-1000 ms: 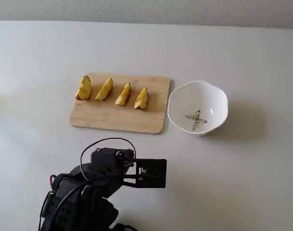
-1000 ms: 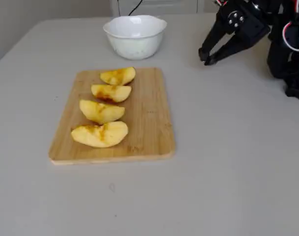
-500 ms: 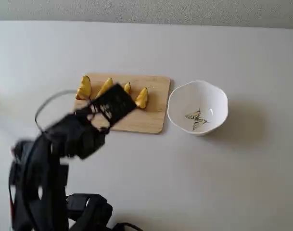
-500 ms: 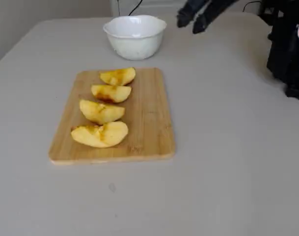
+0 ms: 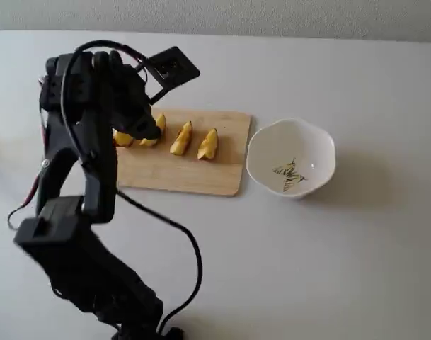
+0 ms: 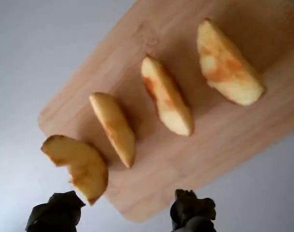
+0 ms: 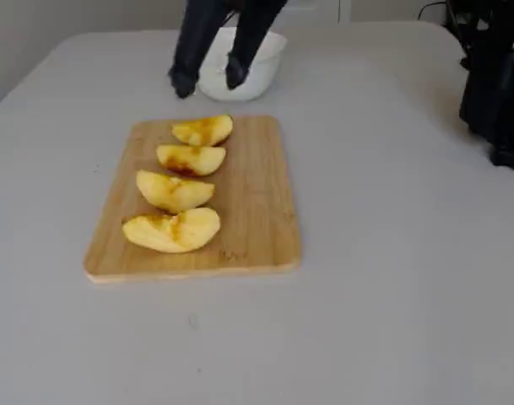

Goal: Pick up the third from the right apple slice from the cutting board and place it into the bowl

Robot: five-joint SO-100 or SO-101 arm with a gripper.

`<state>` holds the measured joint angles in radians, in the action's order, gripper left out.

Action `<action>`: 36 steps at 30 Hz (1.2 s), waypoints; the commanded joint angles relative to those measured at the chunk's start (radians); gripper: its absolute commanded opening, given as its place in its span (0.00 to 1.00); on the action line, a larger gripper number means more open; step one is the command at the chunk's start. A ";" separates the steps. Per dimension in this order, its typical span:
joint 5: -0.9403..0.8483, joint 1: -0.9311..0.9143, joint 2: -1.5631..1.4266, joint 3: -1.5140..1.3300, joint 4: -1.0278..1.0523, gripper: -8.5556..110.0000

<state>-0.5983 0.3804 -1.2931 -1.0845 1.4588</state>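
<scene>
Apple slice (image 7: 174, 191) wanted: third in the row counting from the bowl end, flat on the cutting board (image 7: 257, 219), not yet touched. Gripper (image 6: 122, 212) part open and empty; both dark fingertips show at the bottom edge of the wrist view, well apart. It hangs above the board, clear of everything. In the wrist view the nearest piece is the stubby end slice (image 6: 79, 166); the slender target (image 6: 113, 128) lies just beyond it, with two more slices farther along the board. Arm (image 5: 81, 163) reared up tall, elbow high, wrist bent over so the jaws point down at the row; in the fixed view from the robot's side it hides part of the two slices farthest from the bowl. Bowl (image 5: 293, 142) sits on the table just off the board's right end in that view, empty, butterfly mark showing. Judgement: step in hand is the approach. To do it well, shift the jaws off the end slice and centre them on its neighbour, turn the wrist so the fingers straddle the slice across its narrow width, then come straight down. Gaps between slices look tight, so a crooked descent could nudge either neighbour.
</scene>
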 commanded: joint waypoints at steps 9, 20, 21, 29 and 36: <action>0.074 0.061 0.446 0.693 0.204 0.29; 0.078 0.043 0.770 1.085 0.342 0.29; 0.078 0.043 0.781 1.085 0.341 0.29; 0.083 0.046 0.825 1.089 0.316 0.27; 0.084 0.049 0.831 1.089 0.293 0.25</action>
<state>-0.5246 0.4295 -0.4464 -0.0598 1.7641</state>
